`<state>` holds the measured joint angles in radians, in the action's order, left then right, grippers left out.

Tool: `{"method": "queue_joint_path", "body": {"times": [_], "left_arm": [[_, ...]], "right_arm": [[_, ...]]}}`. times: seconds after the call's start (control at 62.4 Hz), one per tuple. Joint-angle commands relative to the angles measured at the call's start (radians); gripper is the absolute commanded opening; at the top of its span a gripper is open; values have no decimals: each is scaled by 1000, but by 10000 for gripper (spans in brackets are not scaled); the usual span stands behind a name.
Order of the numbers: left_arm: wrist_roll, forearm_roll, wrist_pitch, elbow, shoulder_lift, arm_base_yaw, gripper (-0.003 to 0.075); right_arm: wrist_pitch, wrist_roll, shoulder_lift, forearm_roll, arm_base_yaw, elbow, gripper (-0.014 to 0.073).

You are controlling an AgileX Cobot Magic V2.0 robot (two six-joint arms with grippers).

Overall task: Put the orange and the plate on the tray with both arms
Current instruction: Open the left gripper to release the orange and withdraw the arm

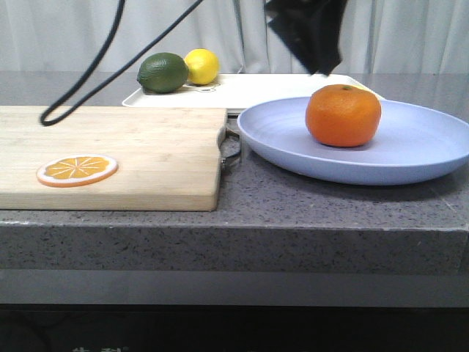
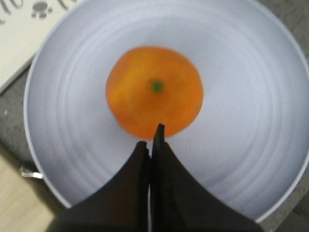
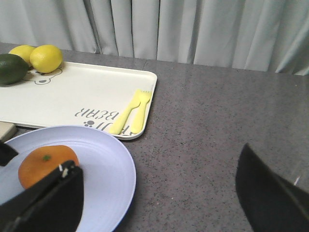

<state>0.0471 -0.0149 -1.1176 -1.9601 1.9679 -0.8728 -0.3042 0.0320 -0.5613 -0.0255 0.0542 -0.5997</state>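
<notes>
Lavender-blue and shallow, the plate (image 1: 410, 143) sits on the grey stone bench (image 1: 293, 213) with the orange (image 1: 343, 115) resting upright at its middle, green stem dimple up. The left gripper (image 2: 153, 141) hangs above the orange, its fingers pressed together and holding nothing. The right gripper (image 3: 159, 186) is off to the plate's side, fingers spread wide. Behind the plate lies the off-white tray (image 1: 264, 89), carrying a lemon (image 1: 201, 66), an avocado (image 1: 163, 72) and a yellow fork (image 3: 131, 110). A wooden cutting board (image 1: 139, 150) with an orange slice (image 1: 77, 170) lies just beside the plate.

An orange slice (image 1: 77, 170) lies on the cutting board (image 1: 146, 150); avocado (image 1: 163, 72) touches lemon (image 1: 201, 66).
</notes>
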Motion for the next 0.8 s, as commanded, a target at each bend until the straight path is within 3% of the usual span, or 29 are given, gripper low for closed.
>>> {"method": "queue_joint_path", "body": {"times": [0.0, 0.064, 0.385, 0.593, 0.786], "left_arm": [[2, -26, -90, -31, -61, 3, -18], [2, -29, -165, -31, -61, 3, -18], [-18, -27, -162, 11, -115, 9, -18], [-62, -25, -137, 223, -255, 118, -18], [-103, -20, 76, 498, -483, 256, -18]], "right_arm": [[85, 5, -6, -2, -4, -32, 643], [85, 5, -6, -2, -4, -32, 643], [84, 5, -6, -2, -4, -32, 643], [65, 5, -20, -2, -4, -32, 643], [4, 5, -94, -15, -4, -66, 643]]}}
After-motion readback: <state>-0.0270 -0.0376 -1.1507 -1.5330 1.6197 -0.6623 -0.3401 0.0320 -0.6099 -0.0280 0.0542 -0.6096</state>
